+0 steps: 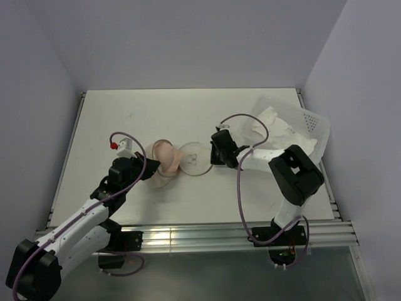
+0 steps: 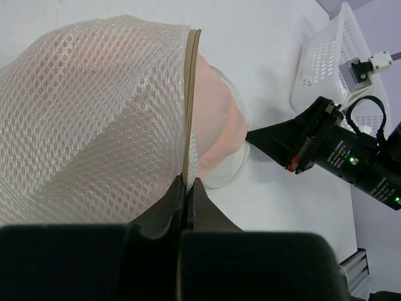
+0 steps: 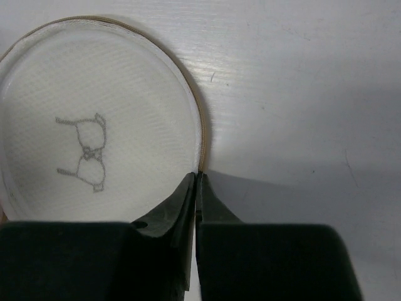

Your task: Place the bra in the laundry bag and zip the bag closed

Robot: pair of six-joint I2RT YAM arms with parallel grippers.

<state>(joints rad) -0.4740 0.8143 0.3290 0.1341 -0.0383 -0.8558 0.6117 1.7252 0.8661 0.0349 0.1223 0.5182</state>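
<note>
Both hands are closed, each on a thin edge. My left hand (image 2: 188, 187) pinches the beige zip rim (image 2: 191, 94) of the laundry bag (image 2: 94, 119), which lies on its side on the white counter (image 1: 125, 119), a little left of the middle. Its mouth faces to the right, and the pink bra (image 2: 219, 119) sits inside, bulging a bit past the rim. The round lid (image 3: 94, 119) lies flat on the counter just beside the mouth, with the small bra outline (image 3: 84, 153) facing up. My right hand (image 3: 197, 179) has its jaws together on the lid's rim, at the side away from the bag. At the far right stands a clear perforated bin (image 1: 313, 128) with white cloth (image 1: 269, 122) in it
</note>
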